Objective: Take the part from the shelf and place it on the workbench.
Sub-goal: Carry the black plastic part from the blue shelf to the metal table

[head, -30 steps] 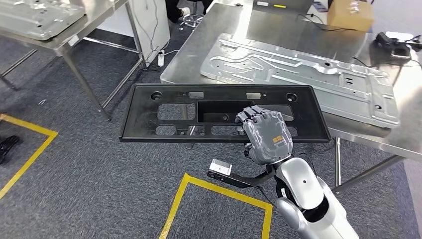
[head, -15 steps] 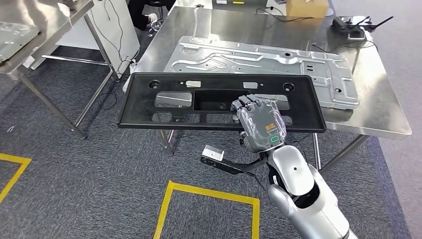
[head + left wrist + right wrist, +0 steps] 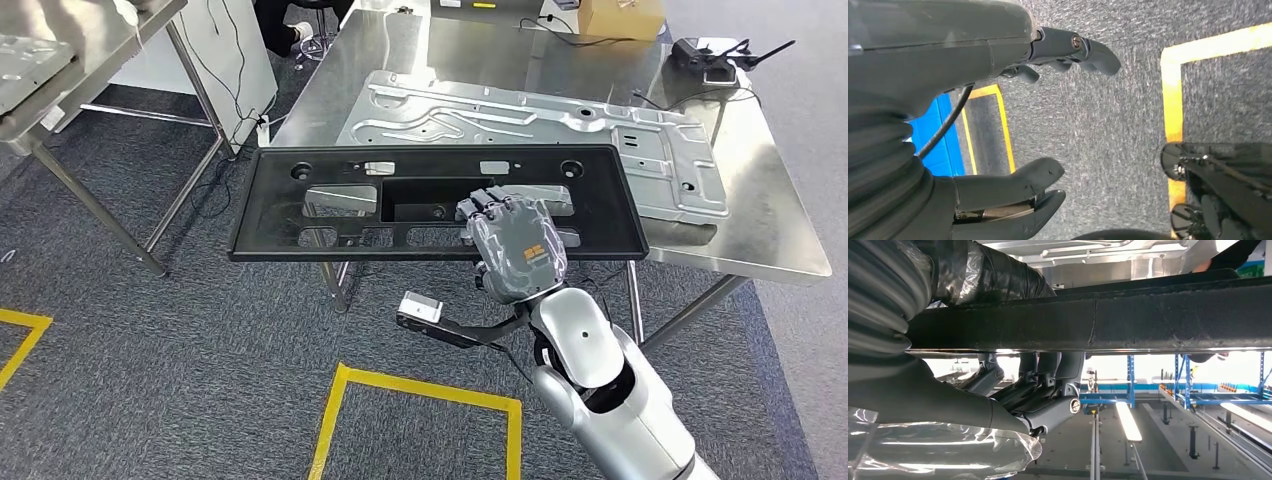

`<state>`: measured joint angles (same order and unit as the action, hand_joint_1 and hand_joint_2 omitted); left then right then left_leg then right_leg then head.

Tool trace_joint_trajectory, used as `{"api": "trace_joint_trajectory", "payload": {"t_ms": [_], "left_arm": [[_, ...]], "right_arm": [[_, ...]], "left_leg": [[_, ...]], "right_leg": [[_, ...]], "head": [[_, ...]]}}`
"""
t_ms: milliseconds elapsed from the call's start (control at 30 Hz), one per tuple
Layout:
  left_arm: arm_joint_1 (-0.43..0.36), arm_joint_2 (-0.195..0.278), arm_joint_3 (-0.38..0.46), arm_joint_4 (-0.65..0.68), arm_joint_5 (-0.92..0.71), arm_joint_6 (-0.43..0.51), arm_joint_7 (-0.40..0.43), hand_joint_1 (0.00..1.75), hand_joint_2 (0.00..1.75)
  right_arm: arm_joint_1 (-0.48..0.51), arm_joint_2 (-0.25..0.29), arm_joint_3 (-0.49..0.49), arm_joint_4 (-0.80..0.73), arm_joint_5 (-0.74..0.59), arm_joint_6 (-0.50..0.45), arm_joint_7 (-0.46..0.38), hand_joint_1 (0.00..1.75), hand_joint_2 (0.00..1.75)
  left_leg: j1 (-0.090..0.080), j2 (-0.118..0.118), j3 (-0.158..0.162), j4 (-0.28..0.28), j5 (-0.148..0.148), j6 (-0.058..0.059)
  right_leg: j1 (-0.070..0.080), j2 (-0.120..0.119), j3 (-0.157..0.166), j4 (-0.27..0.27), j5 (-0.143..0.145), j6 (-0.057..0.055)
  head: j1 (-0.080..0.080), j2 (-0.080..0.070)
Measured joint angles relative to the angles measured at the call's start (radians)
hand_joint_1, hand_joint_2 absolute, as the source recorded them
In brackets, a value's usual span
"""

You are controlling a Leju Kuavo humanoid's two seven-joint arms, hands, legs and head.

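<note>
While the right hand (image 3: pixel 512 248) is gripping the near edge of the black part (image 3: pixel 430 205), the part is hanging level in the air, just in front of the worktop (image 3: pixel 780 190) and partly over its near edge. It is not resting on the worktop yet. The fingers (image 3: pixel 487 208) are reaching over the rim into one of the openings, and in the right wrist view the fingers (image 3: pixel 1045 375) are curling under the part (image 3: pixel 1148 315), so the rim is sitting between them and the palm.

The left hand (image 3: pixel 1013 125) is hanging over the carpet (image 3: pixel 1108 125) with its fingers apart, and it is holding nothing.

The part is a long, flat frame with many cut-outs, and it is looking like stiff moulded plastic. I am judging it as rather light, because one hand is carrying it level. The grip is sitting a little right of the middle, so the long left end is pulling down as a lever and the part may twist in the hand. A hold nearer the middle of the long edge, on a solid bar between openings, is looking safer.

A large metal panel (image 3: pixel 540 125) is already lying on the worktop. I am thinking the part will land partly on this panel, and it may slide there, because both surfaces are looking smooth.
</note>
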<state>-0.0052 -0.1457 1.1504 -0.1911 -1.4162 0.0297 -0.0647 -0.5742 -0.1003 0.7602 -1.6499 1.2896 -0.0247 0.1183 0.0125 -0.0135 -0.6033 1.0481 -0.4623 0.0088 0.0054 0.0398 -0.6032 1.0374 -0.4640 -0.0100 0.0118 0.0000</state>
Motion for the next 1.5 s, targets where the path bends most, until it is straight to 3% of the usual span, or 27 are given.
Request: {"api": "trace_joint_trajectory", "payload": {"t_ms": [167,467,1000,1267,1500], "left_arm": [[0.000,0.001,-0.002,0.000,-0.023,0.001,0.018,0.00,1.75],[0.003,-0.002,-0.009,0.000,-0.035,0.033,-0.003,0.00,1.75],[0.002,-0.021,-0.018,0.000,-0.050,0.035,0.006,0.00,1.75],[0.001,-0.029,-0.020,0.000,-0.060,0.043,0.014,0.00,1.75],[-0.002,-0.028,-0.021,0.000,-0.067,0.035,0.010,0.00,1.75]], "right_arm": [[-0.006,0.000,0.010,0.000,0.014,0.019,0.002,1.75,1.75],[0.007,-0.014,0.015,-0.043,0.017,0.024,0.026,1.75,1.75],[0.087,-0.112,-0.009,-0.160,0.010,0.017,0.030,1.75,1.75],[0.073,-0.234,-0.109,-0.213,-0.099,0.026,0.002,1.75,1.75],[0.082,-0.267,-0.141,-0.231,-0.055,0.027,0.006,1.75,1.75]], "left_leg": [[0.000,0.000,0.000,0.000,0.000,0.001],[0.001,0.001,0.002,-0.001,0.000,0.001],[0.001,0.002,0.003,-0.004,0.000,0.000],[0.000,0.001,0.004,-0.004,0.000,0.000],[0.000,0.002,0.004,-0.004,0.000,0.000]], "right_leg": [[-0.001,0.000,0.000,-0.001,0.000,0.007],[0.001,0.000,-0.001,-0.001,0.000,0.008],[0.001,0.001,-0.001,-0.001,0.000,0.008],[-0.001,0.001,0.000,-0.001,-0.001,0.008],[-0.001,0.001,0.000,-0.001,-0.001,0.008]], "head": [[0.000,0.000],[0.000,0.000],[0.000,0.000],[0.000,0.000],[0.000,0.000]]}}
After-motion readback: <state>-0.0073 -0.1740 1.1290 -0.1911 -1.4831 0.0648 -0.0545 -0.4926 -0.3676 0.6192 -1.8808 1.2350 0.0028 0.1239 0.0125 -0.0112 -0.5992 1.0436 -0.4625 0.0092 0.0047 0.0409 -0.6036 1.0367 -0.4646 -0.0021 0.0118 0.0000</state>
